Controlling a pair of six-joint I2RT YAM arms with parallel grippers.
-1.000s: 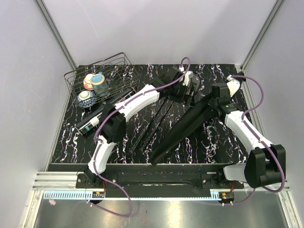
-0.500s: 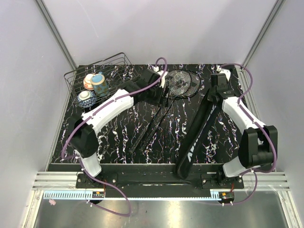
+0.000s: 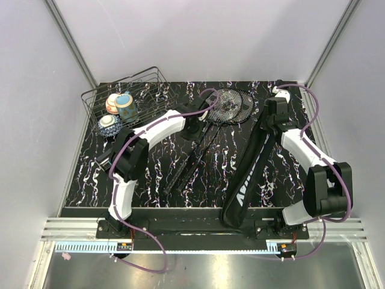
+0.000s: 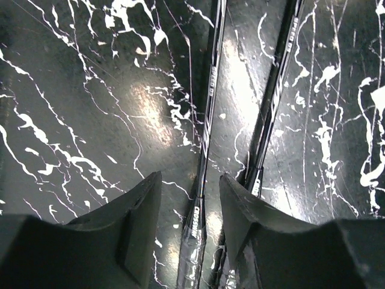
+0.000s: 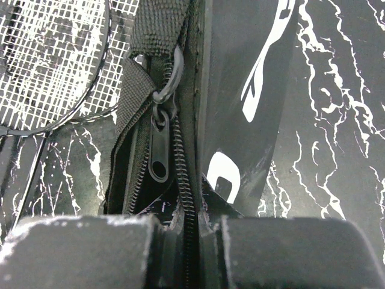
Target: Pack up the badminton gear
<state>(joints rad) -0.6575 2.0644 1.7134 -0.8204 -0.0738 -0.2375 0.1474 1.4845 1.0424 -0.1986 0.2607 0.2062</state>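
The bag [image 3: 247, 166] runs from the far right corner to the near edge, with the right gripper [image 5: 187, 241] pinching its zipper end. Both rackets [image 3: 228, 106] slant heads-far; the left gripper [image 4: 191, 223] gapes over one shaft.

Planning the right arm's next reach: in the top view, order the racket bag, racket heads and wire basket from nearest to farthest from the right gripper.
1. racket bag: right side, clamped in the right gripper.
2. racket heads: back centre, to the gripper's left.
3. wire basket: back left corner, farthest.
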